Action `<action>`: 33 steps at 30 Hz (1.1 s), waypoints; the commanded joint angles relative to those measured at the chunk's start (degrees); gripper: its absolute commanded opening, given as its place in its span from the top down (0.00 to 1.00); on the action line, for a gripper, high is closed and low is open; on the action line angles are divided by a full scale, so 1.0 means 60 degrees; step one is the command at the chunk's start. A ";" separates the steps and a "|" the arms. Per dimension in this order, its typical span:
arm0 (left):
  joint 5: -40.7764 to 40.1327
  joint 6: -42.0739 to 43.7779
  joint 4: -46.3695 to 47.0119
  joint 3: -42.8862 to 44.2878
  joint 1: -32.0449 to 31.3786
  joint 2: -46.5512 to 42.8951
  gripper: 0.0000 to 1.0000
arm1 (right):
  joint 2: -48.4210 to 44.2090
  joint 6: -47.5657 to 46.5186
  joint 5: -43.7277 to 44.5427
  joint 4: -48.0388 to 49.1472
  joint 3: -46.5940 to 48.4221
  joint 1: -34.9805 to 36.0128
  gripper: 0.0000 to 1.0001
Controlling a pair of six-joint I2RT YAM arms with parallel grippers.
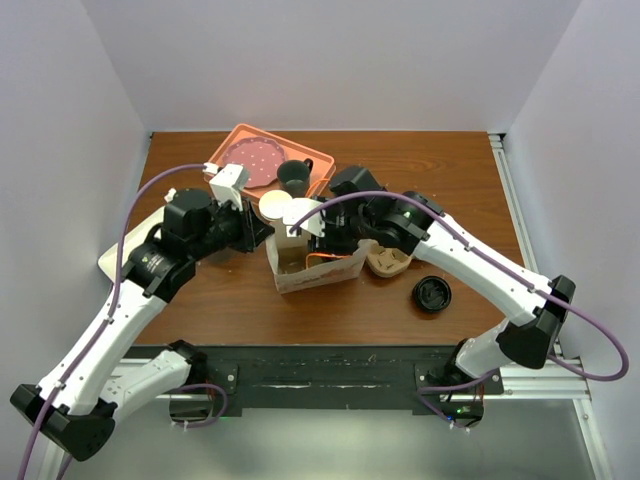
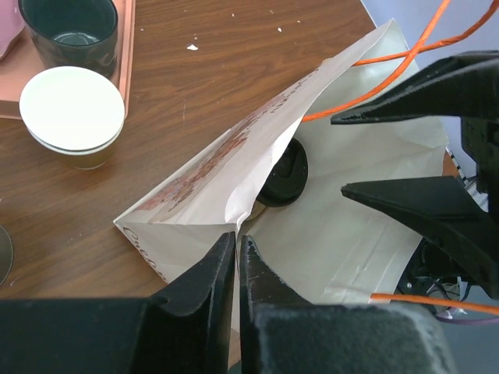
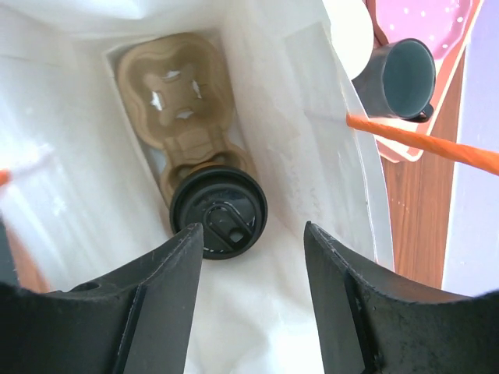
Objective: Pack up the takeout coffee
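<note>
Right claw: fingers apart, gripping nothing, reaching into the paper bag. Takeout coffee lies just beyond, centred between the fingers, upright with its lid facing the claw, in the near pocket of the pulp cup carrier. The right arm is nearer. Left claw: fingers almost together at the bag rim, cannot tell if paper is pinched. Left wrist view shows much of the lid, a bit of carrier

On my remote feed I see plain pale white walls on three sides, dark brown wood-grain tabletop, silver aluminium rail along its right edge, soft even light.
</note>
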 commanded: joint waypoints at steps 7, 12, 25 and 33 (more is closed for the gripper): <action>-0.0306 -0.0103 0.0435 0.1029 -0.0045 0.0590 0.76 | 0.0004 0.0364 -0.0740 -0.0609 0.1177 -0.0037 0.46; -0.0394 -0.0030 0.0538 0.1659 -0.0031 0.1014 0.71 | -0.0113 0.0438 -0.0346 -0.0419 0.1309 -0.0051 0.48; -0.0701 0.0073 0.1109 0.1967 -0.0045 0.1059 0.61 | -0.0670 0.0482 0.0738 0.0780 0.1251 -0.0051 0.50; -0.2269 0.0877 0.1299 0.2684 -0.0045 0.0957 0.50 | -0.1212 0.1521 0.2453 0.2773 0.1264 -0.0066 0.50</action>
